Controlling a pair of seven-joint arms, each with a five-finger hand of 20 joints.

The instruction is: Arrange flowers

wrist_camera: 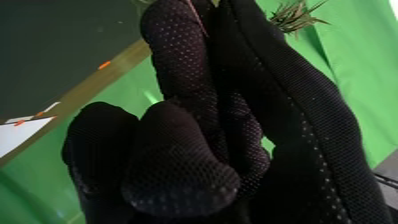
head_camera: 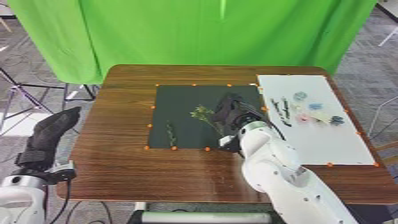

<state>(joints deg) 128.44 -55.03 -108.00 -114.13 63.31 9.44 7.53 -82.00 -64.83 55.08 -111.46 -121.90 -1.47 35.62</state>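
In the head view my right hand (head_camera: 233,111) is over the right part of the dark mat (head_camera: 182,95), curled round a leafy green sprig (head_camera: 202,114) whose tufts stick out on its left. A thin green stem (head_camera: 171,134) lies on the mat's lower left part. In the right wrist view, my right hand (wrist_camera: 182,155) has some fingers curled, a thin stem (wrist_camera: 196,17) runs between the fingers, and a spiky green tuft (wrist_camera: 298,19) shows beyond them. My left hand (head_camera: 55,129) is held at the table's left edge with its fingers straight.
A white board (head_camera: 333,147) on the right holds dark green stems (head_camera: 284,111) and several small flowers: pale green (head_camera: 300,95), blue (head_camera: 315,106), pink (head_camera: 303,118) and dark blue (head_camera: 337,120). Orange markers line the mat and board. A green curtain (head_camera: 204,35) hangs behind the table.
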